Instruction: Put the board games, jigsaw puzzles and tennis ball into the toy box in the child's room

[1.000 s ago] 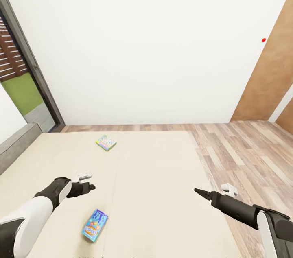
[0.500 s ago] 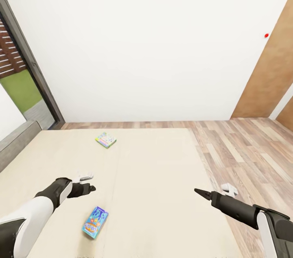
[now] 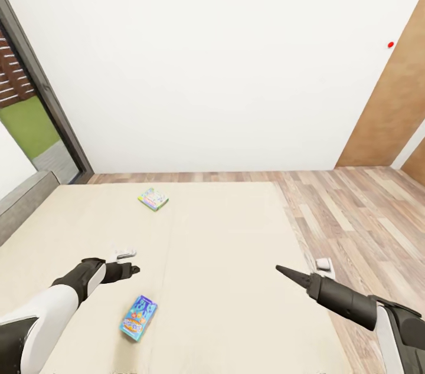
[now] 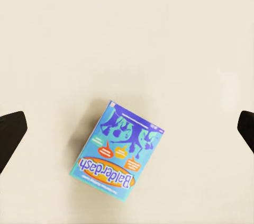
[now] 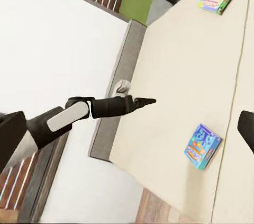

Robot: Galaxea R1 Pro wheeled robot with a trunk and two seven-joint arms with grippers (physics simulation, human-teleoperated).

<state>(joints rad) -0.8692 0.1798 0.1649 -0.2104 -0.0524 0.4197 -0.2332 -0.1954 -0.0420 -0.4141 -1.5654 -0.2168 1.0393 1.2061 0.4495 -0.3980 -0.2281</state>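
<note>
Head view puts you over the bed, with two board games lying flat on it. The blue Balderdash box lies just short of your left pincer, on the robot's side of it, and well apart from your right pincer, so the left arm is clearly the nearer one. The box's long axis runs roughly away from the robot, tilted a little off straight.

In the left wrist view, the Balderdash box sits between the two dark fingertips at the frame's edges, which tells you the left pincer is spread wide and hovering above it, empty. You'd likely need to turn the wrist so the jaws close across the box's short side.

The right pincer's fingers also look spread in the right wrist view, holding nothing. The green board game lies far beyond the Balderdash box, nearer the wall.
</note>
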